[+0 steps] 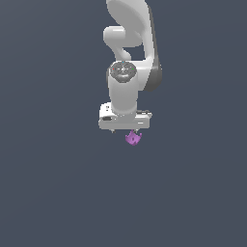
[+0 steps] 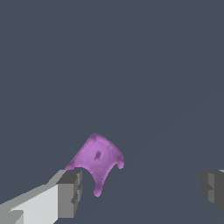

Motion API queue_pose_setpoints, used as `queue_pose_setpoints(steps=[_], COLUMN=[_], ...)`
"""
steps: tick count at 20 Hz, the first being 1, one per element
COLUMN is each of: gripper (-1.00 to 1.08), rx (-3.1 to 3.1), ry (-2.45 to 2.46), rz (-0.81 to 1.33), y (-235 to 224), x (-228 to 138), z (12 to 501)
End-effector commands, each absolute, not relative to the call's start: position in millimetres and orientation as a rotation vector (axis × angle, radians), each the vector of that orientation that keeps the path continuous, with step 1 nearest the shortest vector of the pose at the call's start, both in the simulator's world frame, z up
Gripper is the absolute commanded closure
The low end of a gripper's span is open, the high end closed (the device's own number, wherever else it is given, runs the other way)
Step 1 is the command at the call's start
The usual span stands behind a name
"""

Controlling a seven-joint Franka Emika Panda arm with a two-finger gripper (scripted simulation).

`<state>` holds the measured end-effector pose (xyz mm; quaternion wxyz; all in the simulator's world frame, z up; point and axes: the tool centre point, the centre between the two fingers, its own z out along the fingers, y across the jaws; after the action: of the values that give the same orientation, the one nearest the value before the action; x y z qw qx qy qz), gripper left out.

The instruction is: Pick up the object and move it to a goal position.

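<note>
The object (image 1: 133,138) is a tiny purple lump with small pointed bumps, just under the white hand in the exterior view. In the wrist view the object (image 2: 98,159) lies between the two fingers, close beside one grey finger pad (image 2: 72,192) and far from the other (image 2: 213,187). My gripper (image 2: 142,190) is open wide and holds nothing. In the exterior view the gripper (image 1: 124,129) points straight down from the white arm, and its fingers barely show below the hand. I cannot tell whether the near pad touches the object.
A plain dark grey-blue surface (image 1: 58,193) fills the rest of both views. No other object, container or edge shows.
</note>
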<state>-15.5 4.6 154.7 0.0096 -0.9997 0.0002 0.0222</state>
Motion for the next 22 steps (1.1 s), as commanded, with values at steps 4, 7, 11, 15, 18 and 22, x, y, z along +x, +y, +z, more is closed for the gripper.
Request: queue_pose_setpoints(steps=[4,7,11,15,18,22], gripper=[-0.92,-0.92,-0.92,-0.92,-0.92,-0.92], rx=[-3.122,-3.122,-3.122,-3.113,-3.101,-3.097], ry=[0.001,0.001,0.001,0.019,0.043,0.045], rz=[0.069,0.069,0.069,0.055,0.034,0.028], y=[4.5,4.5,4.5,5.9,7.8,7.9], x=[-15.5,-15.5,-15.5,-13.2,-9.5,-8.3], z=[154.7,154.7,154.7,158.8,165.3,167.7])
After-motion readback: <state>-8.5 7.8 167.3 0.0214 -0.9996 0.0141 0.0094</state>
